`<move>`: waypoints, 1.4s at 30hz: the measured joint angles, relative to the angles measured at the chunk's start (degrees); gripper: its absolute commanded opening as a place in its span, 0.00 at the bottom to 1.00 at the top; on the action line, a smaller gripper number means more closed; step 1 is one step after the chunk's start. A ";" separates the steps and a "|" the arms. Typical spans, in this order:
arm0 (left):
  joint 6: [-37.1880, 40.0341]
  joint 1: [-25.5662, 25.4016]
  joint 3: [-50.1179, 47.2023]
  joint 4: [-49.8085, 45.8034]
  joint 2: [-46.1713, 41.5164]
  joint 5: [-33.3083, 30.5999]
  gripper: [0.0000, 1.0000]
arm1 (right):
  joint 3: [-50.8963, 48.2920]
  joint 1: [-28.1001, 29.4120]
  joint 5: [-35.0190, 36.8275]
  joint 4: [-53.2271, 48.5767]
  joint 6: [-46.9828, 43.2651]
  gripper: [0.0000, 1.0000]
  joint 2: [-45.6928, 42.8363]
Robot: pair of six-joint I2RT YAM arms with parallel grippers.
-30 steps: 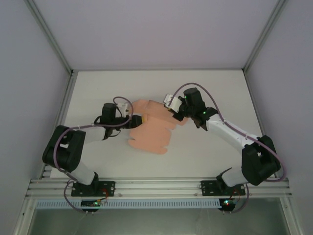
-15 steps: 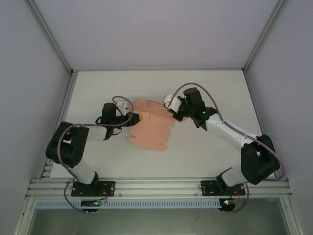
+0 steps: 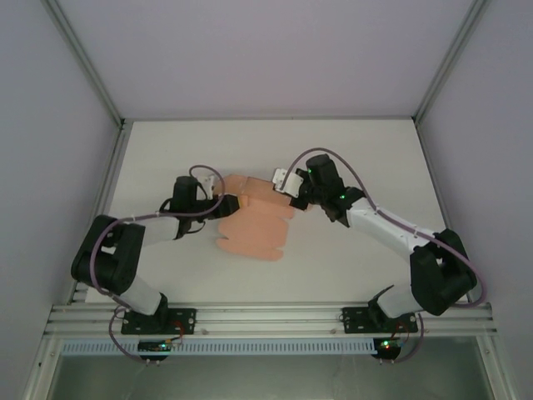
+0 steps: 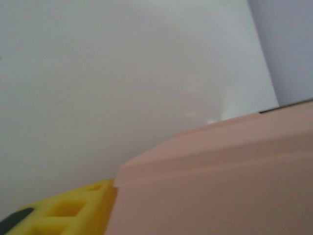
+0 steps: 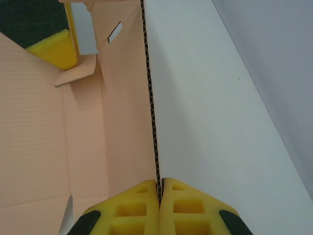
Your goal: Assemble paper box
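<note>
A white surface (image 3: 166, 158) lies inside a pale-walled frame enclosure. The paper box (image 3: 254, 229), a salmon-pink card sheet partly folded, sits at its centre between the 2 arms. Over the last second the right arm has drawn its wrist a little left and near, and the card's right edge has come left with it. I judge this to be the far side panel being folded up and inward, a fairly early step with other walls left to raise. The right tool (image 3: 291, 190) is clamped on that panel: in the right wrist view its 2 yellow fingers (image 5: 134, 205) meet on the card's corrugated edge, which stands upright and runs straight away from them. The left tool (image 3: 233, 202) is at the sheet's far-left corner. Its yellow pad (image 4: 73, 210) lies against the card, but I cannot tell whether it is gripping. The left arm reaches low, elbow bent out to the near left. The right arm stretches long from the near right, its wrist bent over the card.
</note>
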 measured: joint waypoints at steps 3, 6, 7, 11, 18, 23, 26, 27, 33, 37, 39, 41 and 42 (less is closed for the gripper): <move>2.80 0.00 -0.04 -7.10 -5.92 -3.43 1.00 | 0.07 1.79 4.11 0.81 -3.87 0.00 0.00; 5.07 0.00 -0.31 -13.60 -14.40 -7.65 1.00 | 0.42 3.67 9.27 1.38 -8.22 0.00 0.17; 5.73 0.11 -0.31 -16.06 -17.64 -9.40 1.00 | 0.48 4.39 11.28 2.19 -9.77 0.00 0.46; 7.06 1.22 -0.09 -24.06 -26.51 -15.34 1.00 | 0.50 6.93 17.57 5.70 -14.71 0.00 3.15; 5.49 4.72 6.56 -37.48 -23.65 -24.70 1.00 | -0.17 9.38 25.88 12.87 -23.89 0.00 10.91; 5.31 6.32 8.90 -38.51 -18.82 -27.87 0.99 | -3.63 9.57 28.68 21.90 -29.53 0.01 13.25; 5.33 8.59 10.40 -38.49 -15.02 -28.41 1.00 | -6.67 9.57 29.49 29.86 -34.38 0.02 14.97; 5.33 9.46 11.45 -38.51 -13.18 -28.50 1.00 | -7.65 9.57 29.68 32.70 -35.85 0.02 15.80; 6.86 11.47 18.82 -35.28 -0.98 -27.80 1.00 | -8.92 9.60 31.12 41.97 -40.54 0.02 19.17; 7.93 11.47 22.97 -33.35 6.34 -25.59 1.00 | -9.22 9.88 31.61 44.68 -41.11 0.02 19.19; 8.35 11.43 25.05 -32.26 9.92 -22.80 1.00 | -9.55 10.03 31.71 45.27 -41.09 0.02 19.19; 8.63 11.39 25.44 -29.64 12.09 -19.17 1.00 | -9.75 10.16 31.98 45.24 -41.05 0.02 19.19; 8.92 11.23 25.33 -28.55 12.70 -17.20 1.00 | -9.84 10.16 32.02 45.27 -40.92 0.02 19.19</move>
